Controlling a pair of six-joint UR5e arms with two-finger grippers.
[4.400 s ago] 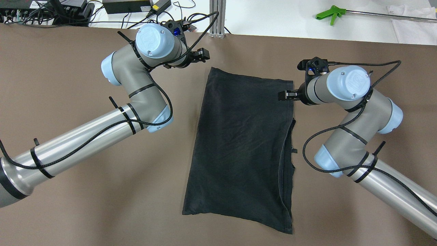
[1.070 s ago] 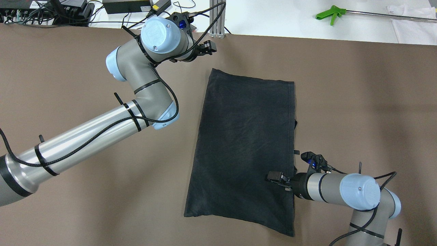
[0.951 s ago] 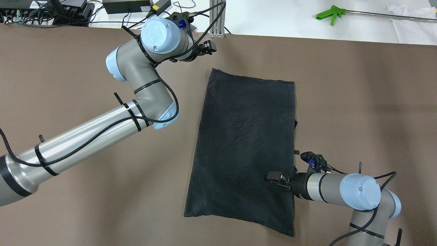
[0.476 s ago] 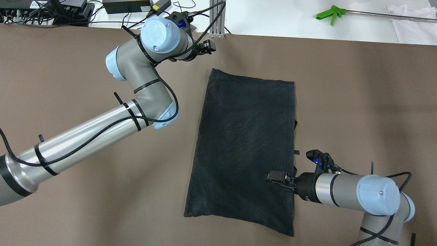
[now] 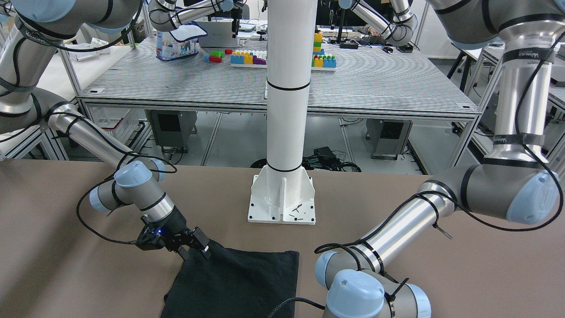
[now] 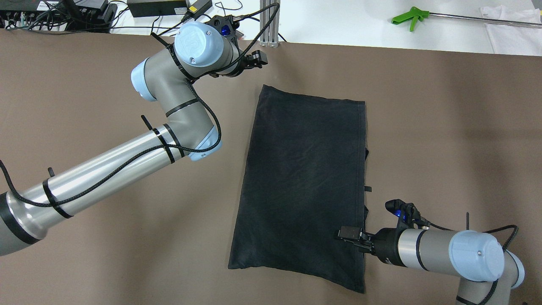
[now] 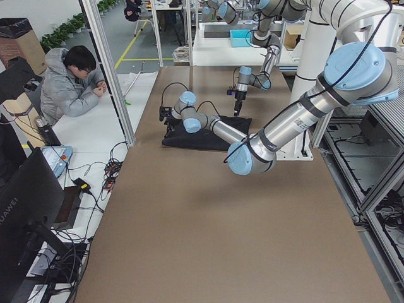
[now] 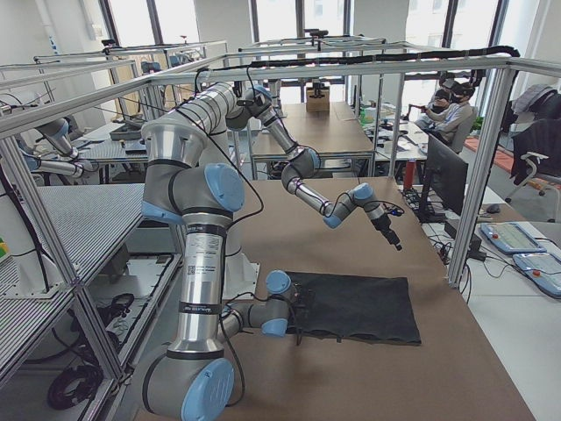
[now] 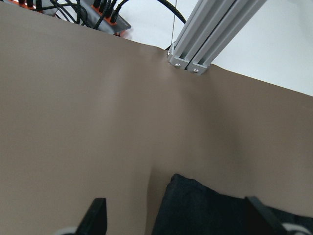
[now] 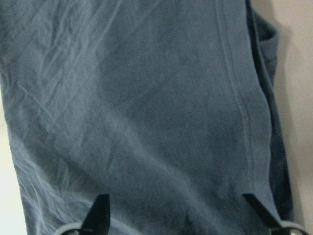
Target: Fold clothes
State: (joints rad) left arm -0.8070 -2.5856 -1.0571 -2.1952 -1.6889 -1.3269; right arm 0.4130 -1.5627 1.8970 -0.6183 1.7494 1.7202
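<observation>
A black garment point(image 6: 302, 186), folded into a long rectangle, lies flat on the brown table point(image 6: 84, 106). My right gripper point(image 6: 347, 233) is open and hovers over the garment's near right part, by the right hem; the right wrist view shows its fingertips point(image 10: 100, 210) spread over the cloth point(image 10: 161, 98). My left gripper point(image 6: 256, 59) is open and empty above bare table, just beyond the garment's far left corner point(image 9: 205, 205). In the front-facing view the right gripper point(image 5: 196, 245) sits at the garment's point(image 5: 238, 282) corner.
An aluminium post point(image 6: 269, 25), cables and power boxes point(image 6: 55, 12), a green tool point(image 6: 408, 18) and a white cloth point(image 6: 512, 29) lie past the table's far edge. The robot's white pedestal point(image 5: 286, 132) stands at the near side. An operator point(image 7: 69, 82) sits beside the table.
My right gripper went from the garment's far right corner down to its near right part, and in the last second edged further toward the near edge. My left arm pulled slightly away, then stayed still.
</observation>
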